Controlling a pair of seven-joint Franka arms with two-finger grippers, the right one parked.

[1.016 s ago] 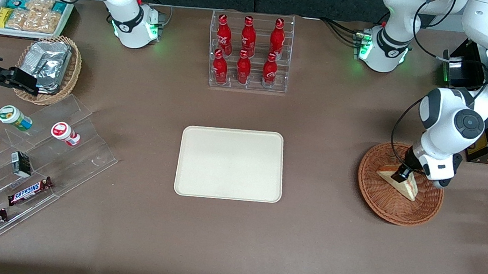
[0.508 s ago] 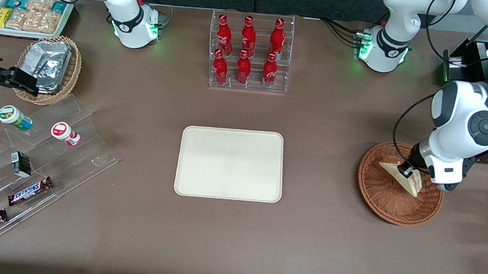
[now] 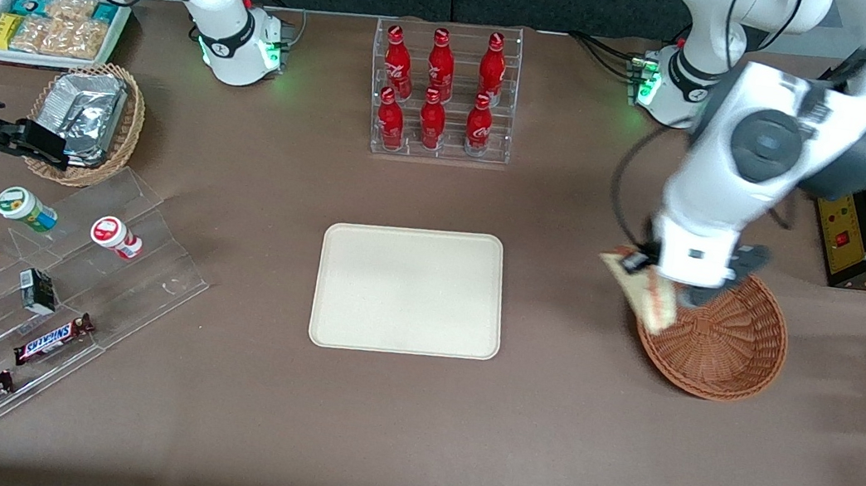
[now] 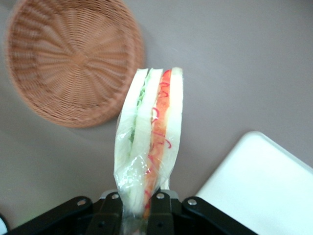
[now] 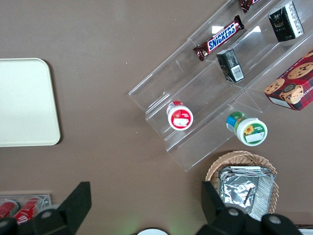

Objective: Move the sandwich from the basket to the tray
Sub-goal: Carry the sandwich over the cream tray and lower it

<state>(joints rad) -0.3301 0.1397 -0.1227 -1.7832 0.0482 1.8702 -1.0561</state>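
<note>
Brown counter [image 3: 559, 427] carries tray [image 3: 410, 290] and basket [image 3: 721, 339]; above the basket's rim, gripper [image 3: 635, 263] is clamped on the sandwich [image 4: 149, 142].

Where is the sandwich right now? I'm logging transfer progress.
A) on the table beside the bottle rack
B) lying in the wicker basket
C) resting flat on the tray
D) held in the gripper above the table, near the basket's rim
D: the gripper is shut on the sandwich, which hangs clear of the empty basket and short of the tray.
</note>
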